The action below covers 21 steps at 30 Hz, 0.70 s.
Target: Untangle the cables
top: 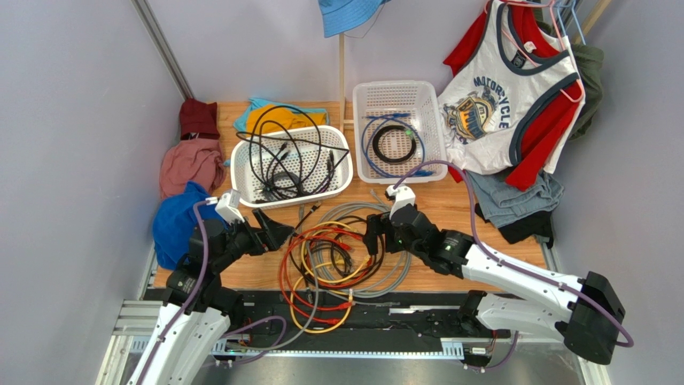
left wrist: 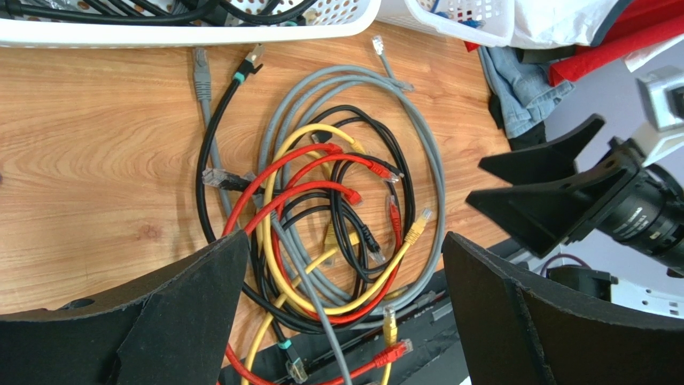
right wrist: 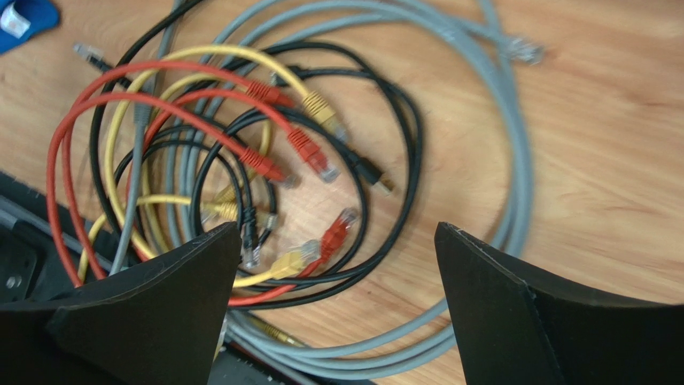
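Note:
The cables [top: 333,255] lie in a tangled pile of grey, black, red, orange and yellow loops on the wooden table, some hanging over the front edge. My left gripper [top: 282,233] is open and empty, hovering just left of the pile. In the left wrist view the pile [left wrist: 337,188] lies beyond the gripper [left wrist: 345,281], whose jaws stand wide apart. My right gripper [top: 372,237] is open and empty over the pile's right side. In the right wrist view its gripper [right wrist: 337,269] frames plug ends and grey loops of the pile [right wrist: 265,168].
A white basket [top: 241,160] holding black cables stands behind the pile. A second white basket [top: 357,120] holds a blue and a black coil. Clothes lie at the left [top: 173,224] and right [top: 514,200]. A shirt [top: 506,104] hangs at the back right.

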Available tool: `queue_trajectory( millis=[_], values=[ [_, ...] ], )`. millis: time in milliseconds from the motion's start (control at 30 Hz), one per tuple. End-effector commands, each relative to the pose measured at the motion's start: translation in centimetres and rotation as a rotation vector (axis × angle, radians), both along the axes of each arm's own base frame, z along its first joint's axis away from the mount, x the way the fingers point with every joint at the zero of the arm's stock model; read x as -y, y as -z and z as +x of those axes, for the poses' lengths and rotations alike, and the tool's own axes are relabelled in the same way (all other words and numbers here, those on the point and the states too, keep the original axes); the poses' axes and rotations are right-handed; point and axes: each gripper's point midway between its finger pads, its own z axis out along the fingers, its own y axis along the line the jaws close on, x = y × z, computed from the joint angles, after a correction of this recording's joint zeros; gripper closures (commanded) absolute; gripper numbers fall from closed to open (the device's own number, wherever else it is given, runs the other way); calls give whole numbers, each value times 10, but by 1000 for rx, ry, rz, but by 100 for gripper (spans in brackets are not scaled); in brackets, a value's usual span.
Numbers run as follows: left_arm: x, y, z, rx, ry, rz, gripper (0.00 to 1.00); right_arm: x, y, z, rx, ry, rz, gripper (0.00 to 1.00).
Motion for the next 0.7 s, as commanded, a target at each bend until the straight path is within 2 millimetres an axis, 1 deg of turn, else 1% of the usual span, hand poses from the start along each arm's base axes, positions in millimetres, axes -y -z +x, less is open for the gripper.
queue_trajectory(
  millis=[0,67,100,133,167,200,267,300,333,400,433,467,500,533,567,600,633,667],
  values=[
    [3,0,5,5,-5,-16,1,-42,-5,-20,-75,-148,146,7],
    [2,2,7,-5,-12,-13,1,-49,-1,-29,-76,-189,126,7],
    [2,3,7,-9,-12,-11,1,-56,-2,-38,-53,-234,102,7],
    [3,5,8,-15,-10,-10,1,-61,1,-43,-50,-260,80,6],
    [3,6,9,-18,-9,-9,1,-65,2,-49,-49,-286,63,5],
    [4,9,10,-29,-11,-6,1,-73,2,-59,-37,-330,47,1],
    [4,11,11,-33,-13,-7,1,-83,7,-65,-35,-362,17,0],
    [4,12,11,-36,-13,-5,1,-89,9,-73,-30,-390,5,0],
    [4,12,12,-35,-17,-3,1,-96,13,-75,-34,-405,-10,0],
    [3,10,12,-33,-21,-4,1,-108,14,-85,-17,-443,-17,0],
    [3,9,13,-31,-25,-3,1,-113,22,-89,-21,-463,-39,0],
    [2,8,13,-28,-26,-2,1,-123,19,-92,-9,-478,-25,0],
    [2,8,14,-27,-31,1,1,-130,19,-99,-5,-503,-26,0],
    [1,7,14,-27,-34,2,1,-135,30,-102,-13,-517,-49,0],
    [1,6,14,-28,-36,1,1,-144,28,-105,0,-528,-39,0],
    [1,6,14,-28,-37,3,1,-149,31,-106,0,-535,-44,0],
    [0,6,14,-30,-39,3,1,-152,44,-107,-15,-540,-73,0],
    [0,6,14,-32,-40,6,1,-158,46,-108,-6,-550,-75,0]
  ],
)
